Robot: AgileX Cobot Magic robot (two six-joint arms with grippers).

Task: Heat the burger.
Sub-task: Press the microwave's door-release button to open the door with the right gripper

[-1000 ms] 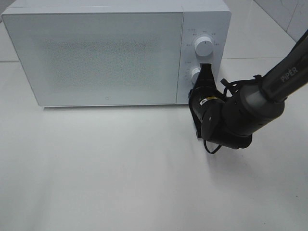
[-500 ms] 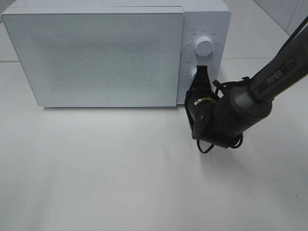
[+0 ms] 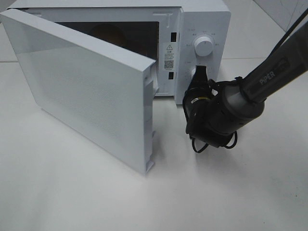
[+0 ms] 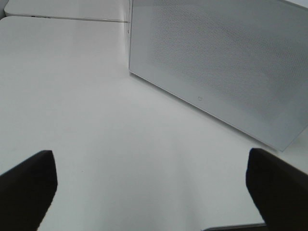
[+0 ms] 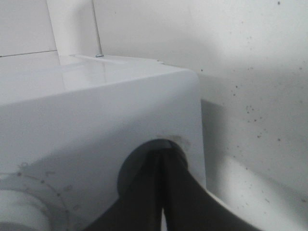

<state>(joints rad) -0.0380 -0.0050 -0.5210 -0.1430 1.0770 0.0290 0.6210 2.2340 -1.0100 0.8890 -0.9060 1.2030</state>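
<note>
**Door is open, burger sits inside**

My right gripper (image 3: 199,72) has its fingers pinched close together, with nothing held between them. Its tips push on the lower round button (image 3: 194,73) of the microwave (image 3: 207,19). In the right wrist view, the two dark fingers (image 5: 185,197) meet right at that button. The big dial (image 3: 204,46) is just above the tips.

The door (image 3: 86,91) is only partly open. Its free edge is near the side of my right gripper. Deep in the dark box, past the door from my gripper, I see a round golden-brown thing. I think it is the burger (image 3: 105,32), but most of it is hidden.

My left gripper (image 4: 149,161) is spread wide and holds nothing. The front of the door is ahead of it, across the bare table (image 4: 96,120).

What could go wrong? The burger cannot heat while the door is open. If I swing the door shut fast, its edge may hit my right gripper. It may also catch the loose black cable (image 3: 202,144) under the gripper. If I push too hard, the whole microwave may slide back.
</note>
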